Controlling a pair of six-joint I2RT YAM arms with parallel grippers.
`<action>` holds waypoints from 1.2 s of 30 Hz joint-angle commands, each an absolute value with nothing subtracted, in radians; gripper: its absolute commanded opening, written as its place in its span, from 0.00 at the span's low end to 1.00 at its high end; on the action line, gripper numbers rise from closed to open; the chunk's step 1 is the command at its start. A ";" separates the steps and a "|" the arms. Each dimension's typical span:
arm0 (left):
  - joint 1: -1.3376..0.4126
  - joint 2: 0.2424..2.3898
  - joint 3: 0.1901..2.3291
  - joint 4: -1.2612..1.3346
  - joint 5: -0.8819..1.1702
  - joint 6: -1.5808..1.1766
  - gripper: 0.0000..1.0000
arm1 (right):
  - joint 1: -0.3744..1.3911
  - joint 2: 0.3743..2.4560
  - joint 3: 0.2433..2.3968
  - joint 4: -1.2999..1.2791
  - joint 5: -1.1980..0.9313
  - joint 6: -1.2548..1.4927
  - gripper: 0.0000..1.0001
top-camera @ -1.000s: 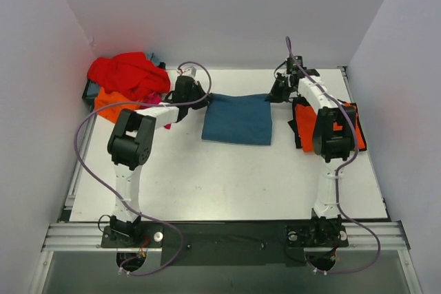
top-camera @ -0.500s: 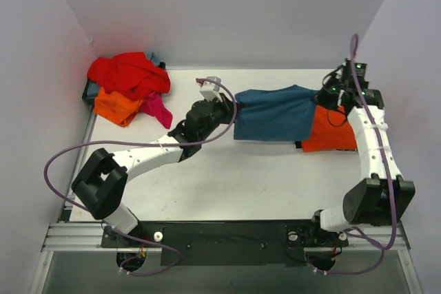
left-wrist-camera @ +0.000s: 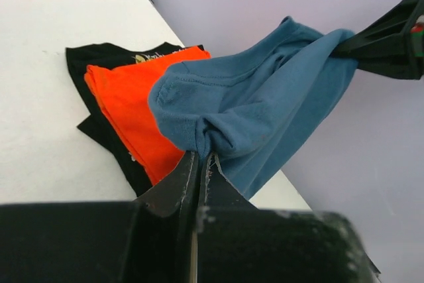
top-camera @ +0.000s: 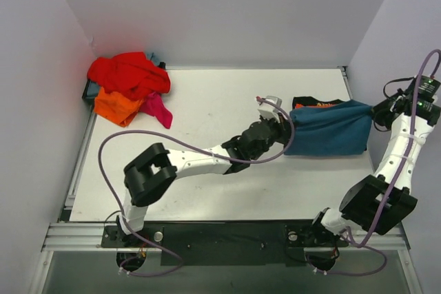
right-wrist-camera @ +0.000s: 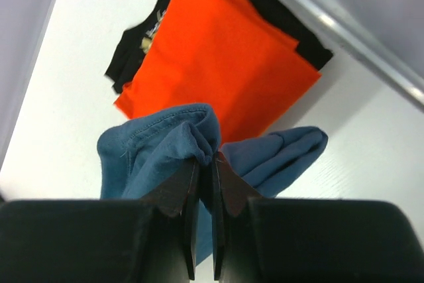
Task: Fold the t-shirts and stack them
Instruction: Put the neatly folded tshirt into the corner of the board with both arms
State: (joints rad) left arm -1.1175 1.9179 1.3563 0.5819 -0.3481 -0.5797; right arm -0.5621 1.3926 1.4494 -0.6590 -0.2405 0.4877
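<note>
The folded teal blue t-shirt (top-camera: pixel 329 129) hangs stretched between my two grippers at the right of the table, above a stack of a folded orange t-shirt (left-wrist-camera: pixel 126 104) on a black t-shirt (left-wrist-camera: pixel 99 54). My left gripper (top-camera: pixel 284 127) is shut on the teal shirt's left edge (left-wrist-camera: pixel 199 134). My right gripper (top-camera: pixel 377 111) is shut on its right edge (right-wrist-camera: pixel 199 134). The orange shirt (right-wrist-camera: pixel 225 51) and black shirt (right-wrist-camera: pixel 142 38) lie flat below in the right wrist view. A pile of red (top-camera: pixel 127 74), orange (top-camera: pixel 116 105) and magenta pink (top-camera: pixel 157 108) shirts lies at the back left.
A dark bin edge (top-camera: pixel 89 91) shows under the back-left pile. The white walls stand close behind and to the right (top-camera: pixel 406 46). The table's right rail (right-wrist-camera: pixel 344 28) runs beside the stack.
Both grippers have carried the teal shirt rightward, from the table's middle to over the orange and black stack. The left arm has stretched far across; the right arm has swung out to the right wall.
</note>
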 commanded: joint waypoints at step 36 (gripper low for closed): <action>-0.934 2.602 2.286 0.233 -0.305 -0.772 0.77 | -0.500 2.047 2.016 -0.621 -0.045 0.442 0.77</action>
